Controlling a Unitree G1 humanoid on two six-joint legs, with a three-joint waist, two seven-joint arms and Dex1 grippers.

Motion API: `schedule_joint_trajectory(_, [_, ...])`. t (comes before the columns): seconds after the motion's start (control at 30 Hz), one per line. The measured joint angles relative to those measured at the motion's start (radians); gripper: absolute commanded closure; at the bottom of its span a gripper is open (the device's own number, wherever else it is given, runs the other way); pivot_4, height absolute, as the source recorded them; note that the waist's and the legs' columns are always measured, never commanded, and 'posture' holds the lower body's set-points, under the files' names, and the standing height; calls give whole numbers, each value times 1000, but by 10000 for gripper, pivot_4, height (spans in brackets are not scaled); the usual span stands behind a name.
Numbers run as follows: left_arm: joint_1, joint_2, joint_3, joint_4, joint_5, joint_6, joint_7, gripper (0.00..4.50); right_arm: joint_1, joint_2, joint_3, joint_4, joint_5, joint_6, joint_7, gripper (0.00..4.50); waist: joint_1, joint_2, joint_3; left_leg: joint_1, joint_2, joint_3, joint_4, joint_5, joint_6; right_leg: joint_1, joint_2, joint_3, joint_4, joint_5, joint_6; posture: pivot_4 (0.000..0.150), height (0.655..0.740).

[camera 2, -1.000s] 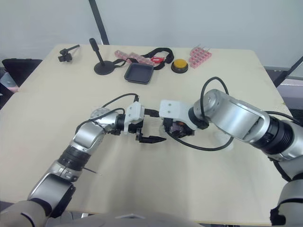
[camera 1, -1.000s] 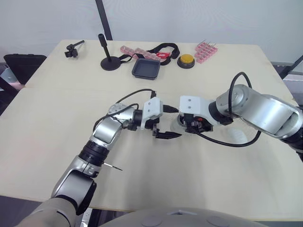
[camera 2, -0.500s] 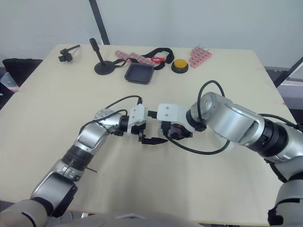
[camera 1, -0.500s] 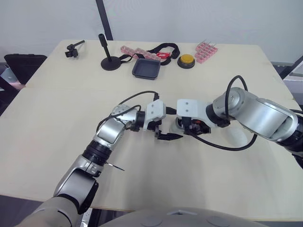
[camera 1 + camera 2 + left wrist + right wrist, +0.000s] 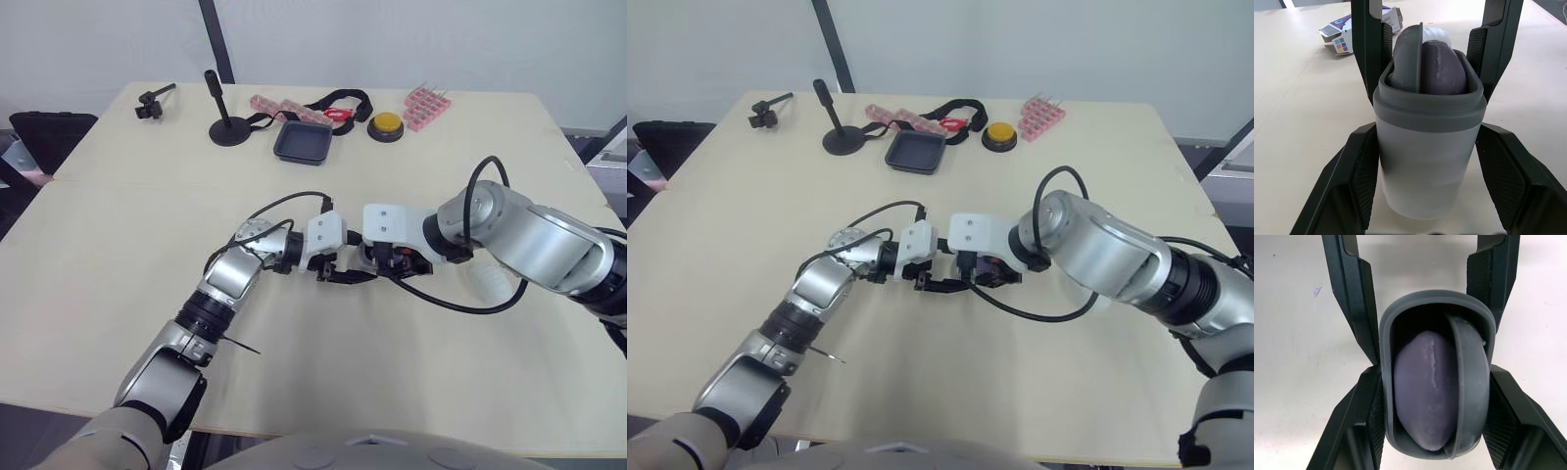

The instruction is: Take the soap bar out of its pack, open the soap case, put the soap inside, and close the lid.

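Frosted grey plastic soap case with a dark grey rim [image 5: 1427, 161] sits mid-worktop [image 5: 323, 392]. The left pincer [image 5: 345, 275] is still part open around its body and the right pincer [image 5: 390, 262] is clamped on its rim end. Judged light, stiff-walled and smooth: grip the flat sides. Right wrist view looks into the mouth, where the mauve oval soap bar [image 5: 1422, 387] is inside and the grey lid [image 5: 1466, 382] is wedged beside it, not closed. Left wrist view adds the side wall and, beyond, the printed carton pack [image 5: 1359, 27].

Both arms I'm driving wear rounded silver shells with black joint bands: the left arm [image 5: 220, 294] is slim, the right arm [image 5: 534, 230] bulkier. Each wrist ends in a white block [image 5: 389, 221] dotted with small screws, with black cable [image 5: 490, 299] looping past it. The right gripper [image 5: 1434, 372] has black fingers [image 5: 1352, 431] with cross-hatched pads.
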Motion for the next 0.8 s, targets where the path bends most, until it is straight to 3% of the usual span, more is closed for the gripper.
schedule_joint_trajectory(0.8, [-22, 26, -1, 6, 5, -11, -19, 14524, 28, -1, 0, -1, -49, -55, 33, 22475, 0, 0, 0, 0, 0, 0, 0, 0, 0, 0, 0, 0, 1, 0, 0, 1500, 7400])
